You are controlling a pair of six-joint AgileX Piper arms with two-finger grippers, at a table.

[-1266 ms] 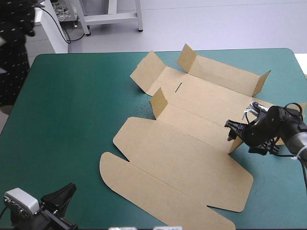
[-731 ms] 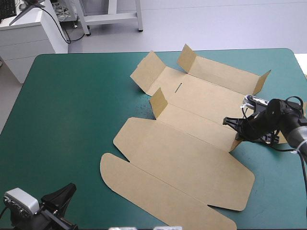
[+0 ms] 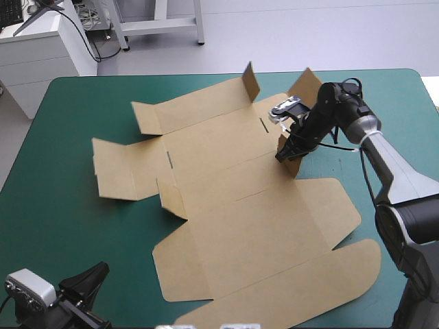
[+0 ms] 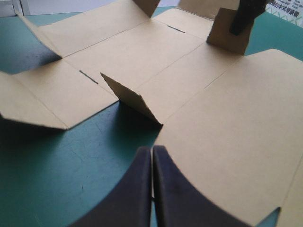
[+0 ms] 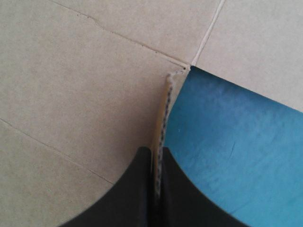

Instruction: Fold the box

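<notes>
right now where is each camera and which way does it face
High: above and behind, looking down on table and box; both arms show.
Left wrist: low, near edge, facing across the box; shut left pincer shows.
Right wrist: straight down the right pincer, shut on a flap.
Shared: high and left wrist both show that flap.

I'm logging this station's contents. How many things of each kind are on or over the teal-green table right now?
box: 1
grippers: 2, the left gripper and the right gripper
Total: 3
</notes>
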